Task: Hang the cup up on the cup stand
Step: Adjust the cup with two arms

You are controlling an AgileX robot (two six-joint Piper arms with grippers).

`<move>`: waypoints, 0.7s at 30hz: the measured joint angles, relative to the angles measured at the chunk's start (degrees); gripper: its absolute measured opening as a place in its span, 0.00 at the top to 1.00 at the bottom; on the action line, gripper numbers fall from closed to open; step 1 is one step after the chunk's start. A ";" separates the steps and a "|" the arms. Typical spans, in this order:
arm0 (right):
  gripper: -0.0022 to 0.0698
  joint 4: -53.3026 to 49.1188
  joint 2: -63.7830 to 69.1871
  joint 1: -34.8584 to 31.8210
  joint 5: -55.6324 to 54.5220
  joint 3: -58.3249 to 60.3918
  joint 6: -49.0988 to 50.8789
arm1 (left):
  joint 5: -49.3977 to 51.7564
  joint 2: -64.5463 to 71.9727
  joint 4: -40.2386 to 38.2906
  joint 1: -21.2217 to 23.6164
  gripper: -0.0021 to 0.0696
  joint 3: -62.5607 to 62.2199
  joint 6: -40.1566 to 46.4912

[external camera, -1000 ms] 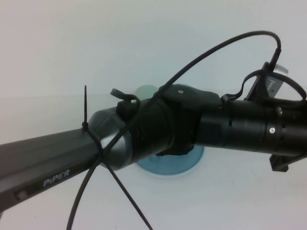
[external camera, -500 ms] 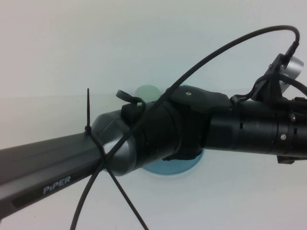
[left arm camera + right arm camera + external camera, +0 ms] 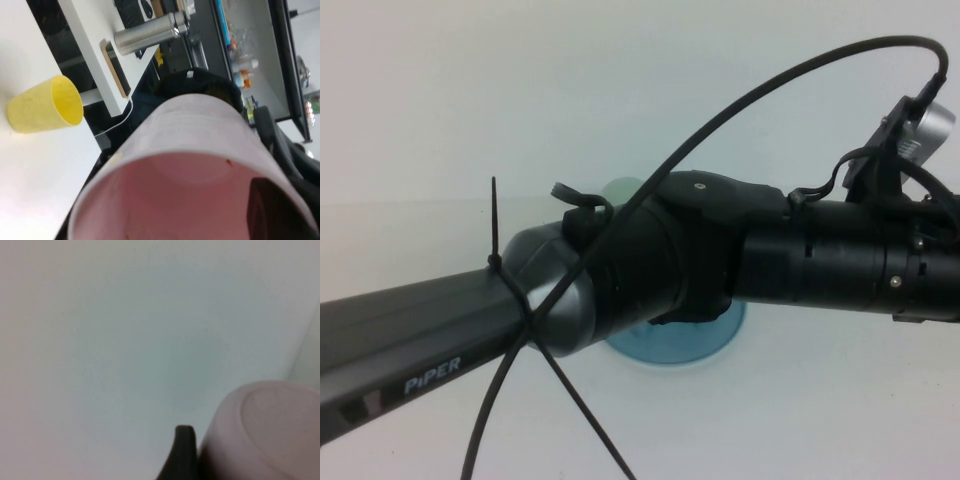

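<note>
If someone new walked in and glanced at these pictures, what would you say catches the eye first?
The high view is mostly filled by a dark arm stretching across the frame, hiding all but the teal edge of the cup stand behind it. In the left wrist view, the pink cup looms large, mouth toward the camera, with a yellow cup standing on the white table. The right wrist view shows the pink cup's base beside one claw finger.

yellow cup [image 3: 46,105] upright, steel flask [image 3: 150,34], phone [image 3: 116,68]
</note>
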 joint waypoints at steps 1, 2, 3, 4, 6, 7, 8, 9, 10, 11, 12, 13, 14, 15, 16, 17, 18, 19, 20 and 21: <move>0.13 0.00 0.00 0.00 0.00 0.00 -0.23 | 0.28 0.00 0.00 0.44 0.85 0.00 1.01; 0.13 0.00 0.00 0.00 0.00 0.00 -0.28 | 0.49 0.00 0.00 0.48 0.82 0.00 2.04; 0.13 0.00 0.00 0.00 0.09 0.00 -0.52 | 0.93 0.00 0.00 0.90 0.79 0.00 2.50; 0.13 0.00 0.00 0.00 0.24 -0.10 -0.73 | 1.49 0.00 0.00 1.04 0.76 0.00 3.14; 0.13 0.00 0.00 0.00 0.41 -0.14 -0.98 | 1.86 0.00 0.00 1.04 0.71 0.00 4.46; 0.13 0.00 0.00 0.00 0.41 -0.14 -1.09 | 2.09 0.00 0.00 1.04 0.68 0.00 5.13; 0.13 0.00 0.00 0.00 0.51 -0.25 -1.21 | 2.54 0.00 0.00 1.04 0.67 0.00 5.46; 0.13 0.00 0.00 0.00 0.64 -0.37 -1.31 | 2.80 0.00 0.00 1.04 0.65 0.00 5.61; 0.13 0.00 0.00 0.00 0.74 -0.50 -1.31 | 2.79 0.00 0.00 1.04 0.63 0.00 5.92; 0.13 0.00 0.00 0.00 0.72 -0.60 -1.31 | 2.87 0.00 0.00 1.04 0.63 0.00 6.02; 0.13 0.00 0.00 0.00 0.72 -0.60 -1.31 | 3.10 0.00 0.00 1.04 0.63 0.00 6.15; 0.13 0.00 0.00 0.00 0.72 -0.60 -1.31 | 3.09 0.00 0.00 1.04 0.63 0.00 6.47; 0.13 0.00 0.00 0.00 0.72 -0.60 -1.31 | 3.09 0.00 0.00 1.04 0.63 0.00 6.88; 0.13 0.00 0.00 0.00 0.72 -0.60 -1.43 | 3.09 0.00 0.00 1.04 0.63 0.00 7.42; 0.13 0.00 0.00 0.00 0.72 -0.60 -1.58 | 3.09 0.00 0.00 1.04 0.63 0.00 7.63; 0.13 0.00 0.00 0.00 0.72 -0.60 -1.81 | 3.09 0.00 0.00 1.04 0.63 0.00 7.95; 0.13 0.00 0.00 0.00 0.72 -0.60 -2.02 | 3.09 0.00 0.00 1.04 0.63 0.00 8.17; 0.13 0.00 0.00 0.00 0.72 -0.60 -2.01 | 3.43 0.00 0.00 1.26 0.63 0.00 8.30; 0.13 0.00 0.00 0.00 0.72 -0.63 -2.13 | 3.90 0.00 0.00 1.54 0.63 0.00 8.47; 0.13 0.00 0.00 0.00 0.72 -0.63 -2.13 | 4.50 0.00 0.10 1.77 0.63 0.00 8.94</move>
